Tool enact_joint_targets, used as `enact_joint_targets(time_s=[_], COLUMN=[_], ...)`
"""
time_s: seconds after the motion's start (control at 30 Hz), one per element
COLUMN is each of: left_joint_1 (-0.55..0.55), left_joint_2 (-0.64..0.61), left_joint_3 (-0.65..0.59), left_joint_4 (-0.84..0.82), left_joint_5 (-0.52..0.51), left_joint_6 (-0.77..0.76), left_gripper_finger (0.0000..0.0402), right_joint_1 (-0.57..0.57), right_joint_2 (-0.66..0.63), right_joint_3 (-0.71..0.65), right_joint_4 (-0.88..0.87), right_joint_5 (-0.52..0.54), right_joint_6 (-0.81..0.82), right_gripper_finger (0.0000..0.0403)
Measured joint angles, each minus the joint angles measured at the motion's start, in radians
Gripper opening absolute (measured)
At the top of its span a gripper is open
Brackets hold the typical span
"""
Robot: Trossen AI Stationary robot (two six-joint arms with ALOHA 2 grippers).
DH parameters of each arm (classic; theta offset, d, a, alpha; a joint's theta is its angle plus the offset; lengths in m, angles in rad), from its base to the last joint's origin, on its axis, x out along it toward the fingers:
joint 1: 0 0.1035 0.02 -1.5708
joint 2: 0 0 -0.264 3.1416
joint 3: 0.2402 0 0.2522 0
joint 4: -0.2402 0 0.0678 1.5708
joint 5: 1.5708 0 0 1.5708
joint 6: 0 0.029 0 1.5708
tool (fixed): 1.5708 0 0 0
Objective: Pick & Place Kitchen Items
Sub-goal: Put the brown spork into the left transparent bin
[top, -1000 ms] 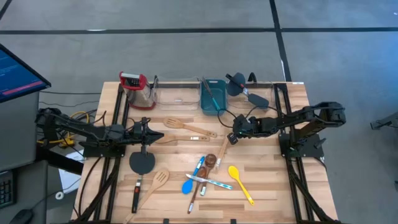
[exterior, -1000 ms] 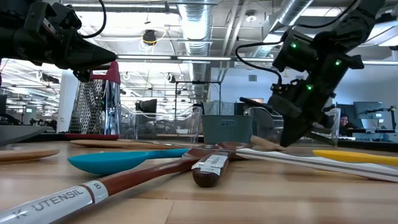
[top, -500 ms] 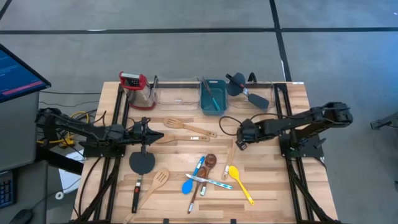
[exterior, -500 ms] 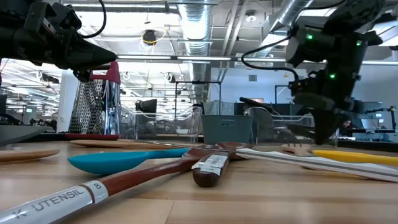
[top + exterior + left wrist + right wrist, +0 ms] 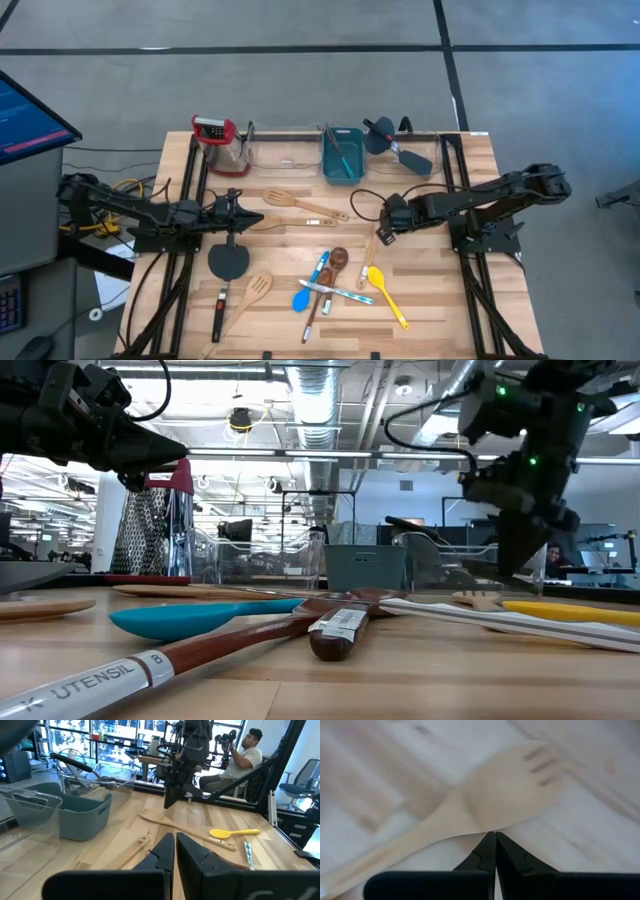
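Two dark arms work over the slatted wooden worktop [image 5: 430, 300]. About nine utensils lie on it: three pale wooden slotted spatulas [image 5: 305, 206], two black spatulas [image 5: 227, 262], one blue spoon [image 5: 303, 296], one yellow spoon [image 5: 386, 294], two dark-brown wooden spoons [image 5: 335, 262]. Another handle stands in the teal tub [image 5: 342, 153]. The right tool [image 5: 382, 235], fingers pressed together and empty, has moved outward since a second ago and now hovers above a pale slotted spatula [image 5: 485, 805]. The left tool [image 5: 258, 220] waits at the left, closed on nothing.

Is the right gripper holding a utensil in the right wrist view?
No. The right gripper is shut with nothing between its fingers, pointing down at the pale wooden slotted spatula lying on the table.
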Motion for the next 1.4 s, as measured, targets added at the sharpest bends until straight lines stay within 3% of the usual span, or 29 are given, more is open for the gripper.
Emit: enact_joint_targets(time_s=[0.53,1.0,1.27,1.4], left_joint_1=[0.000,0.000,0.000,0.000], left_joint_2=[0.000,0.030,0.033,0.033], left_joint_3=[0.000,0.000,0.000,0.000], left_joint_4=[-0.001,0.001,-0.001,0.000], left_joint_5=[0.000,0.000,0.000,0.000], left_joint_6=[0.000,0.000,-0.009,-0.011], left_gripper_finger=[0.0008,0.0008,0.0008,0.0008], right_joint_1=[0.085,0.142,0.146,0.138], right_joint_2=[0.053,0.222,0.274,0.279], right_joint_3=[0.013,0.017,0.072,0.089], right_joint_4=[0.165,0.323,0.348,0.374], right_joint_5=[-0.216,-0.337,-0.339,-0.286], right_joint_6=[-0.043,0.018,-0.009,-0.023], right_gripper_finger=[0.0000,0.0000,0.0000,0.0000])
